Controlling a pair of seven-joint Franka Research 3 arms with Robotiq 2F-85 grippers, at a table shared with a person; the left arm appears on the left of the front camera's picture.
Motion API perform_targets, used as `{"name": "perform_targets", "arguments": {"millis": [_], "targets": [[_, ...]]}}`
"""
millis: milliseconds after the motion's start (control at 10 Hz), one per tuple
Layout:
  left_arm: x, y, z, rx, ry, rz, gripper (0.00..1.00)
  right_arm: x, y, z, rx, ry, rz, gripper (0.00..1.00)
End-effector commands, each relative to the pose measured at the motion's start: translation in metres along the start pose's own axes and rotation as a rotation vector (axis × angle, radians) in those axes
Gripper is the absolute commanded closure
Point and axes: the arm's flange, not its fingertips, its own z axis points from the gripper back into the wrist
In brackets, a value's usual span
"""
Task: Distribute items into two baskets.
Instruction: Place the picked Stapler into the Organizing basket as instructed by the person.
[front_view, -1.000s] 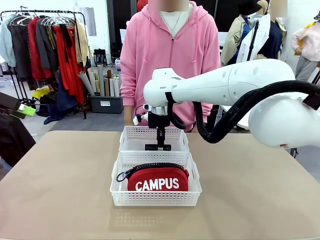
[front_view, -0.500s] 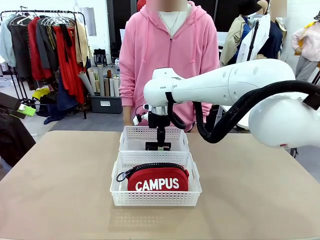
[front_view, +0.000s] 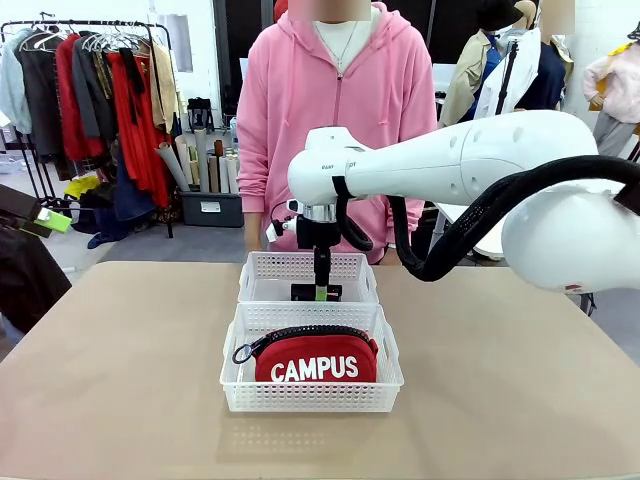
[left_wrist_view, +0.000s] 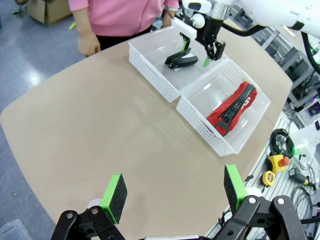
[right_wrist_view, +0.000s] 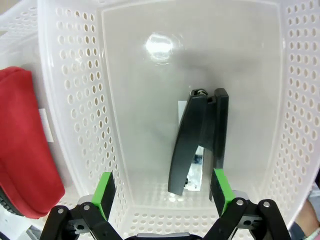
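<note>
Small black stapler (right_wrist_view: 197, 142) lies flat on the floor of the far white perforated plastic basket (front_view: 262, 272), directly below the right hand (front_view: 321, 293), its long axis running roughly along the line of sight in the right wrist view, between the two green pads (right_wrist_view: 104, 194). Right arm reaches across from the robot's right w/ wrist pointing straight down over that basket, jaws fully spread and holding nothing. Red fabric zip pouch marked "CAMPUS" (front_view: 314, 358) sits in the near white basket (front_view: 312, 396); left hand (left_wrist_view: 172, 193) hangs high over the tan surface (left_wrist_view: 100, 130), well apart, jaws wide and empty.
</note>
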Motion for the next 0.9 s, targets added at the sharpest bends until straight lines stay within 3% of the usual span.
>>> {"name": "perform_targets", "arguments": {"millis": [0, 500, 800], "targets": [[0.0, 0.0, 0.0, -0.009, -0.017, -0.001, 0.0, -0.006, 0.004, 0.017, -0.048, 0.017, 0.029, 0.0], [0.0, 0.0, 0.0, -0.009, -0.017, -0.001, 0.0, -0.016, 0.023, 0.05, -0.125, 0.012, 0.026, 0.0], [0.0, 0.0, 0.0, -0.009, -0.017, -0.001, 0.0, -0.005, 0.013, 0.053, -0.084, -0.008, 0.011, 0.0]]}}
